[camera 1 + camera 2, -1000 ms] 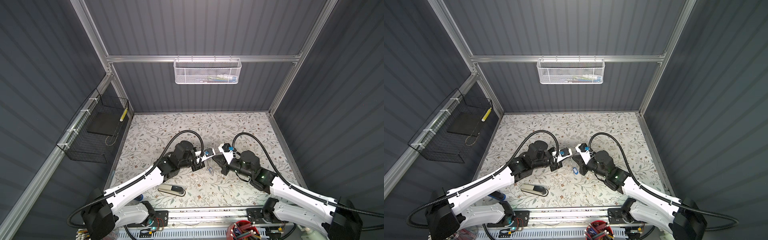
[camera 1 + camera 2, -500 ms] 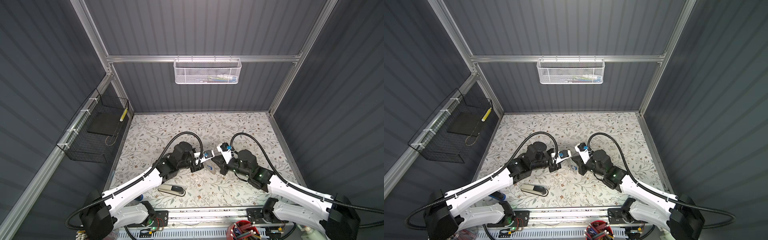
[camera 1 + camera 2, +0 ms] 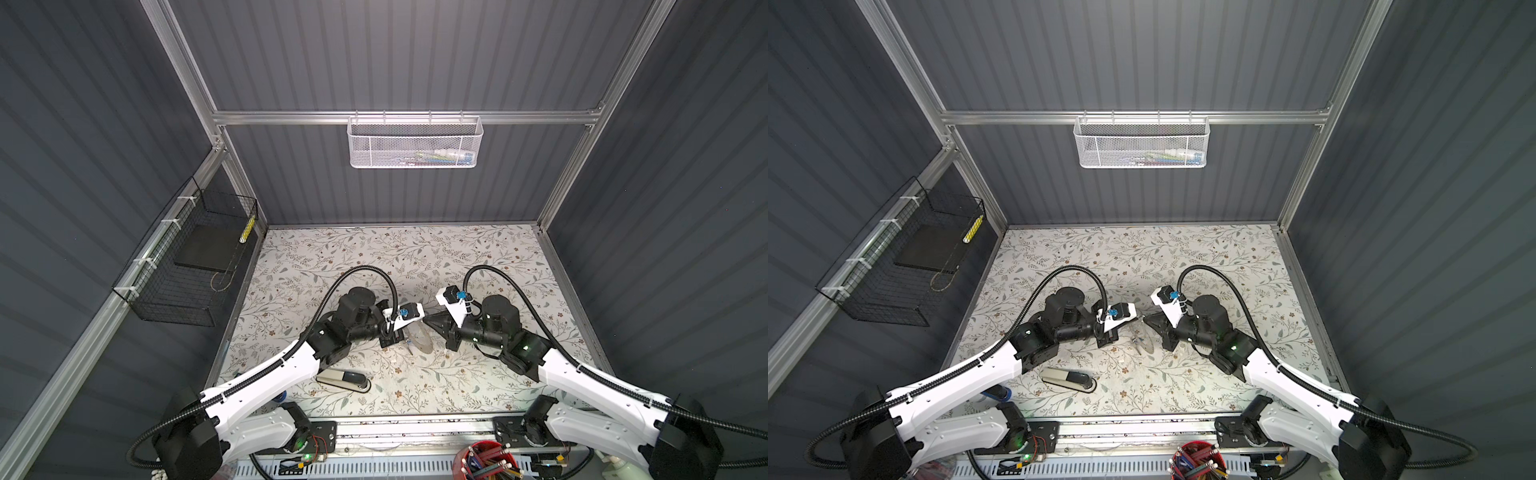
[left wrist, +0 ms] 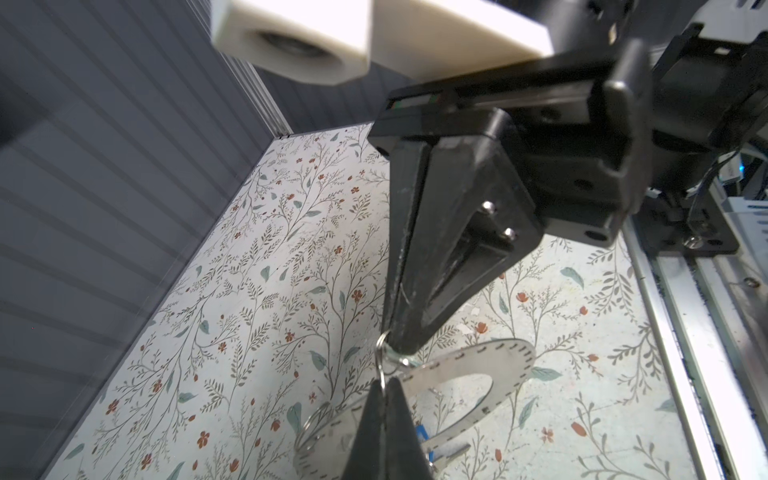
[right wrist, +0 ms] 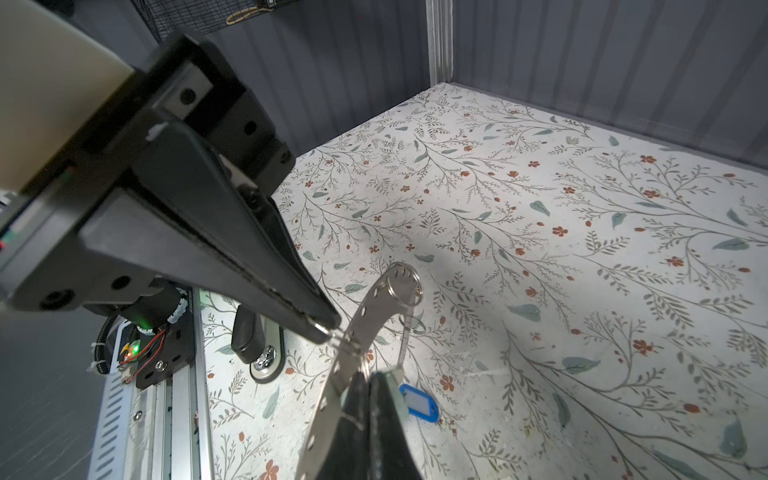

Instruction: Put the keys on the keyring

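Left fingers [image 5: 266, 266]: pressed fully together, with the tips nipping the outer edge of the keyring [image 5: 374, 299] partway along its band.
Right fingers [image 4: 440, 232]: also closed tight, with the tips almost nose to nose with the left ones at the same stretch of band. A pale mint tag [image 5: 395, 380] peeped out beside the tips, so the grip looked to be on the mint-tagged key. The key's metal part was hidden.
Keyring position: held off the floral surface [image 3: 374, 257] and tilted, between the 2 arms near the middle. In a top view the keyring [image 3: 420, 343] showed only as a faint pale oval.
Thin wire ring [image 4: 381, 365]: stood upright between the 2 sets of fingertips at the band's edge. Whether it passed through 1 of the band's small holes could not be told.
Split ring [image 5: 404, 282]: sat on the end of the band toward the left arm.
Blue-tagged key: its blue tag [image 5: 419, 403] was below the keyring, close to the right fingers. Whether it hung or rested on the surface could not be told.
Stapler [image 3: 344, 380]: lay flat on the surface on the left arm's side, near the front rail and well apart from the keyring.
White mesh basket [image 3: 415, 143]: hung on the back wall.
Black wire basket [image 3: 187, 266]: hung on the left wall.
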`<state>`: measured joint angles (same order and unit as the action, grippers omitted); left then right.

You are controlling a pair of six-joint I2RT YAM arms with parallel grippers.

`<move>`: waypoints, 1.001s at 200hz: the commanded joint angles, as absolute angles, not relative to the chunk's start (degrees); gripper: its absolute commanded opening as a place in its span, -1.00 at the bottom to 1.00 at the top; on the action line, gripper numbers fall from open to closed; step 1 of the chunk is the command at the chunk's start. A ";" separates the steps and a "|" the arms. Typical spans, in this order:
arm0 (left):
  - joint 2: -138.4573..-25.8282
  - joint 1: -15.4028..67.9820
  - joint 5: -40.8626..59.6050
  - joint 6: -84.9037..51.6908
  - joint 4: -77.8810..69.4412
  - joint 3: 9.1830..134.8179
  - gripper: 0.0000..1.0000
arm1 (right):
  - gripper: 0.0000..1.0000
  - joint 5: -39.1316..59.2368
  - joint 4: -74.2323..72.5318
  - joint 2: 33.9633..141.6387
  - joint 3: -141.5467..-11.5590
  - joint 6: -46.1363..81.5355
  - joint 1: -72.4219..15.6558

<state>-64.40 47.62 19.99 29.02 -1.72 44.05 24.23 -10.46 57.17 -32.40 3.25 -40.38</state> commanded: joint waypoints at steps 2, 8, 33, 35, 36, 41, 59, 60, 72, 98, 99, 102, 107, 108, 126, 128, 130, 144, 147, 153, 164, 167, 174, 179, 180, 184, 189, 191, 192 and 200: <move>-64.93 47.85 31.75 26.38 -12.18 44.33 -1.00 | -0.82 27.60 -6.08 55.50 -34.45 -0.60 -39.89; -65.27 47.66 32.42 26.09 -12.54 44.33 -1.00 | -0.77 27.55 -5.09 54.53 -34.63 -1.25 -39.61; -66.47 46.80 34.96 25.51 -13.16 45.02 -1.00 | -0.52 25.72 -0.11 49.96 -35.68 -4.49 -38.83; -66.52 46.77 35.02 25.51 -13.24 45.03 -1.00 | -0.50 25.55 0.48 49.58 -35.86 -4.75 -38.80; -66.57 46.72 35.04 25.50 -13.26 45.06 -1.00 | -0.49 25.52 0.77 49.35 -35.90 -4.92 -38.78; -66.76 46.56 35.34 25.33 -13.43 45.13 -1.00 | -0.44 25.18 2.14 48.49 -36.31 -5.81 -38.76; -67.50 46.27 36.62 24.82 -14.11 45.69 -1.00 | -0.32 24.45 6.54 45.72 -37.74 -8.44 -38.41; -67.54 46.29 36.68 24.76 -14.18 45.74 -1.00 | -0.32 24.40 6.70 45.53 -37.81 -8.61 -38.37; -68.09 46.20 37.58 24.15 -14.91 46.13 -1.00 | -0.27 24.43 9.08 43.95 -38.62 -10.02 -38.18; -69.05 46.13 39.77 22.65 -16.56 46.63 -1.00 | -0.19 24.56 13.38 41.50 -40.05 -13.26 -38.15; -69.11 46.14 39.84 22.57 -16.59 46.69 -1.00 | -0.19 24.63 13.46 41.49 -40.11 -13.36 -38.19; -69.21 46.06 40.03 22.48 -16.65 46.75 -1.00 | -0.18 24.69 13.75 41.22 -40.28 -13.64 -38.15; -69.32 46.09 40.37 22.21 -16.76 46.83 -1.00 | -0.18 24.81 14.12 40.86 -40.55 -14.06 -38.15; -69.38 46.07 40.44 22.14 -16.78 46.84 -1.00 | -0.17 24.84 14.22 40.78 -40.62 -14.15 -38.19; -69.43 46.13 41.08 21.59 -17.36 46.89 -1.00 | -0.16 25.00 15.46 40.33 -41.48 -15.50 -38.14; -69.43 46.07 41.12 21.61 -17.37 46.86 -1.00 | -0.17 24.90 15.58 40.38 -41.59 -15.59 -38.14; -69.41 46.10 41.24 21.55 -17.37 46.85 -1.00 | -0.18 24.88 15.74 40.42 -41.64 -15.76 -38.12; -69.47 46.14 41.77 21.57 -16.95 47.28 -1.00 | -0.24 25.05 17.19 41.02 -42.32 -16.52 -38.06; -69.46 46.12 41.93 21.55 -16.75 47.44 -1.00 | -0.24 25.13 17.37 41.12 -42.45 -16.48 -38.09; -69.43 46.14 42.31 21.67 -16.33 47.60 -1.00 | -0.26 25.42 17.40 41.26 -42.45 -16.50 -38.08; -69.43 46.08 42.65 21.68 -15.75 47.82 -1.00 | -0.29 26.16 17.01 41.40 -42.38 -16.40 -38.13; -69.49 46.11 42.74 21.71 -15.61 47.95 -1.00 | -0.30 26.37 16.78 41.40 -42.30 -16.24 -38.12; -69.49 46.12 42.84 21.69 -15.47 47.91 -1.00 | -0.32 26.90 16.27 41.56 -42.11 -16.17 -38.10; -69.50 46.14 42.89 21.66 -15.34 47.87 -1.00 | -0.33 27.39 15.98 41.74 -42.03 -16.17 -38.09; -69.51 46.14 42.89 21.64 -15.36 47.88 -1.00 | -0.33 27.50 15.99 41.79 -42.02 -16.17 -38.08; -69.50 46.13 42.97 21.65 -15.30 48.00 -1.00 | -0.34 27.78 15.76 42.00 -42.01 -16.13 -38.11; -69.44 46.14 42.98 21.71 -15.22 48.07 -1.00 | -0.35 28.26 15.72 42.34 -42.13 -16.05 -38.10; -69.44 46.14 43.09 21.69 -15.21 48.10 -1.00 | -0.35 28.47 15.68 42.42 -42.15 -16.08 -38.13; -69.43 46.14 43.08 21.70 -15.16 48.09 -1.00 | -0.35 28.56 15.66 42.48 -42.17 -16.08 -38.10; -69.53 46.14 43.22 21.66 -15.03 48.13 -1.00 | -0.37 29.15 15.52 42.99 -42.27 -16.02 -38.11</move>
